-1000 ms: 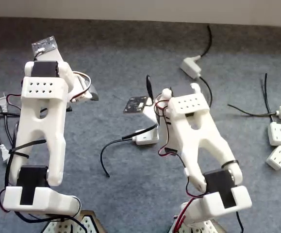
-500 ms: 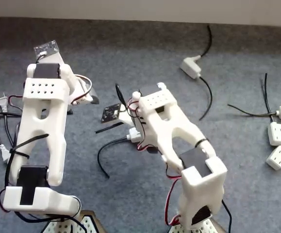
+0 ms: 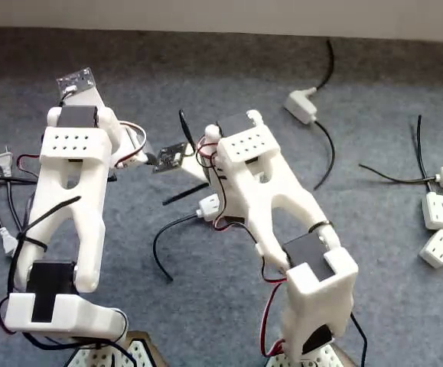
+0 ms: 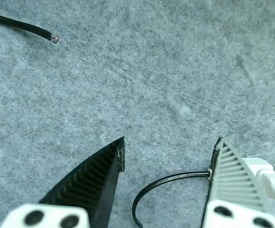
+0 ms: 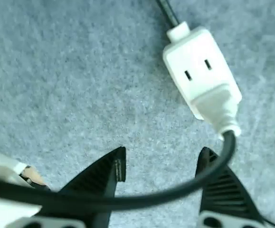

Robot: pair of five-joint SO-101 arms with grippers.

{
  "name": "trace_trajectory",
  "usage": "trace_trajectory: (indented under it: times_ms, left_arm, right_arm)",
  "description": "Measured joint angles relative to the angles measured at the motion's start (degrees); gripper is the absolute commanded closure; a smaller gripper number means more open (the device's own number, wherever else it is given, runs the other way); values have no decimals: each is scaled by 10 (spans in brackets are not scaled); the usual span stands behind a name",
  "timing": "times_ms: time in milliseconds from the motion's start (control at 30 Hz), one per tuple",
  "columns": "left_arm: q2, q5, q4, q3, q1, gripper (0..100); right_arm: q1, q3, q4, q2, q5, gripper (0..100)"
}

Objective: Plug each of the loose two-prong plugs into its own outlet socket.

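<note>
The left claw [image 4: 170, 141] gapes over grey carpet [image 4: 165, 71], a black cable [image 4: 175, 176] curling between its jaws.

One white socket [image 5: 201, 76] lies flat in the middle, two slots up, a plug [image 5: 218, 107] joined at its end. Three more sockets [image 3: 435, 210] cluster far right — an angled plug [image 3: 301, 105] lies behind.

- Two white robot arms [image 3: 72, 191] stand side by side.
- Three white outlet sockets [image 3: 435, 210] lie grouped at the right of the high view.
- One further socket block [image 3: 210, 205] lies in the middle, with one white plug [image 5: 218, 107] seated in its end.
- One white angled piece [image 3: 301, 105] lies at the far side; plug or socket, I cannot tell.
- Two loose two-prong plugs [image 3: 1, 159] show at the left edge, possibly a third among the cords [image 3: 11, 199].
</note>
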Motion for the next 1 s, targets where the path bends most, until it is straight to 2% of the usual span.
trace_trajectory:
  times_ms: [133, 367, 467, 600, 733, 1000]
  left_arm:
    - [0, 0, -7, 3, 0, 705]
    - [0, 0, -7, 4, 0, 705]
    - [0, 0, -7, 7, 0, 705]
    - [0, 0, -7, 7, 0, 705]
    - [0, 2, -7, 7, 0, 705]
    - [0, 2, -7, 7, 0, 705]
  right_arm:
    - [-4, -3, -8, -18, -163, 756]
    - [-34, -3, -66, -11, -552, 756]
    - [-71, -3, -98, 25, -655, 756]
    - [-85, -3, -164, 91, -767, 756]
    - [-83, -3, -210, 131, -832, 756]
    - [-50, -3, -273, 132, -822, 756]
